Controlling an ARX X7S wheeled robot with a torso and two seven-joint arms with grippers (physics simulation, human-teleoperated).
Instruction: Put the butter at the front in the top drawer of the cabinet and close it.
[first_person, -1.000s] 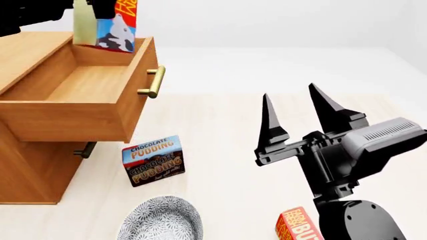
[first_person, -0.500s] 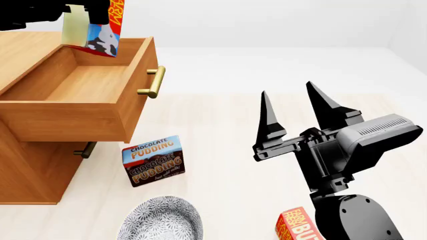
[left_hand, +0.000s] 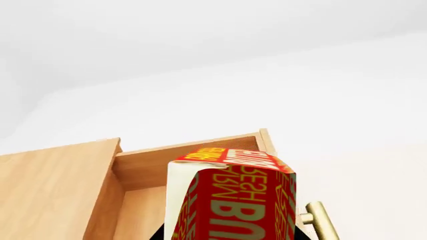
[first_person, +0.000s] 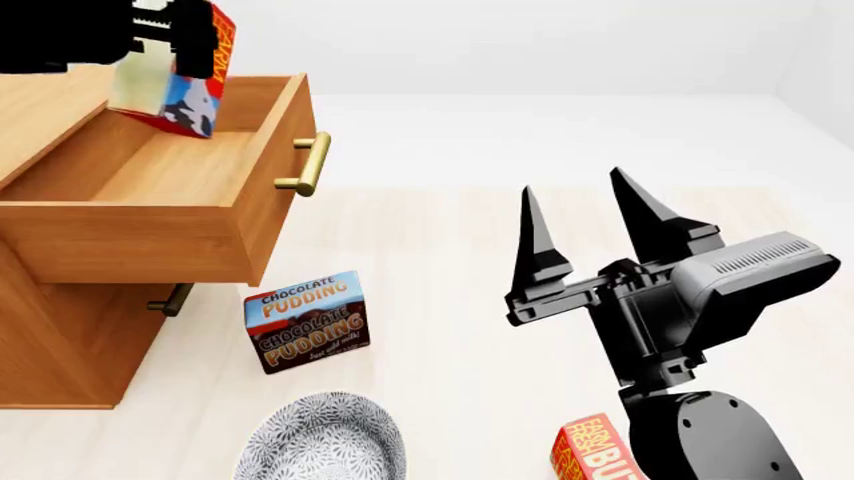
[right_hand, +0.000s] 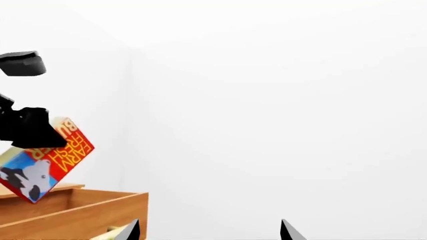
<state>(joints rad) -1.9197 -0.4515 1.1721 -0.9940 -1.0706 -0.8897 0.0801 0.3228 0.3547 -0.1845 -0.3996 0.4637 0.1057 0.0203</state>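
Observation:
My left gripper (first_person: 180, 40) is shut on a red-and-orange butter carton (first_person: 180, 85) and holds it tilted over the far end of the open top drawer (first_person: 160, 210) of the wooden cabinet (first_person: 54, 340). The carton is at the bottom centre of the left wrist view (left_hand: 233, 200), with the drawer (left_hand: 140, 170) behind it. It also shows in the right wrist view (right_hand: 50, 157). My right gripper (first_person: 587, 215) is open and empty, raised over the floor right of the cabinet. A second butter carton (first_person: 594, 452) lies by my right arm's base.
A chocolate pudding box (first_person: 307, 322) stands on the floor by the cabinet's lower drawer handle (first_person: 171, 300). A patterned bowl (first_person: 320, 440) sits at the front. The top drawer's brass handle (first_person: 307, 165) sticks out towards my right gripper.
My left gripper has carried the butter carton leftwards and down, from over the drawer's front panel to over its far inner end. The right arm has barely moved.

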